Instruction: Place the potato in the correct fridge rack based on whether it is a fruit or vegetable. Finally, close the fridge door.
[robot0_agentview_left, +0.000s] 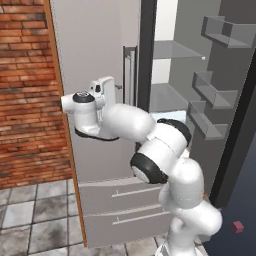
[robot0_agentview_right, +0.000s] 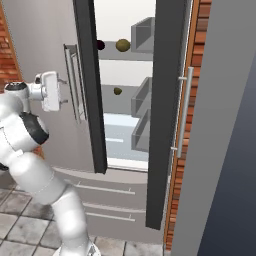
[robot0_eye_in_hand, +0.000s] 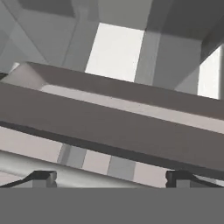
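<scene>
Brick wall (robot0_agentview_left: 27, 90) left of fridge, tiled floor (robot0_agentview_left: 30, 220) below. Left door (robot0_agentview_left: 95, 60) shut, right door (robot0_agentview_right: 167, 110) swung open. Potato (robot0_agentview_right: 123, 45) on upper rack (robot0_agentview_right: 117, 56), beside near-black item (robot0_agentview_right: 100, 44); smaller olive item (robot0_agentview_right: 117, 91) one shelf lower. Gripper (robot0_eye_in_hand: 111, 177) spread, empty, at left door's handle (robot0_agentview_right: 74, 82).

Even rendered light, soft shadows, slightly blurry

upper fridge rack (robot0_agentview_right: 125, 56) has the potato (robot0_agentview_right: 123, 45) sitting on it, plus a small near-black item (robot0_agentview_right: 100, 45) beside it
</scene>
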